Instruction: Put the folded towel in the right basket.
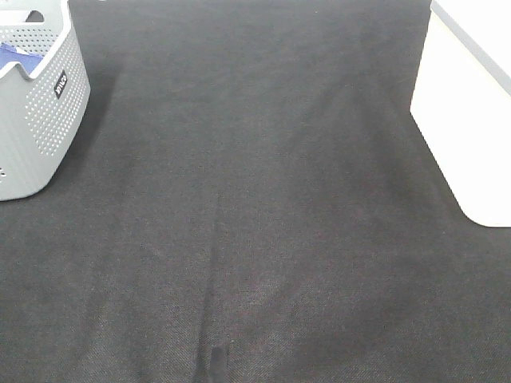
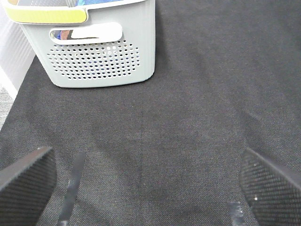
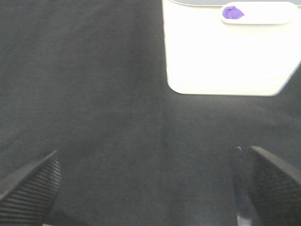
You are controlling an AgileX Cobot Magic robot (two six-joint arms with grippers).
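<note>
Two baskets, one grey (image 1: 40, 112), one white (image 1: 467, 120); both grippers (image 2: 146, 188) (image 3: 150, 188) spread wide, empty.

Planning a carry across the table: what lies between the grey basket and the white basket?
Nothing: in the exterior high view only bare dark mat runs from the grey perforated basket to the white basket.

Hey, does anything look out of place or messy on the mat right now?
Nothing stands out. The grey basket and white basket both sit upright on the dark mat, nothing spilled. No loose towel lies on the mat between them. Both grippers are open and empty.
</note>
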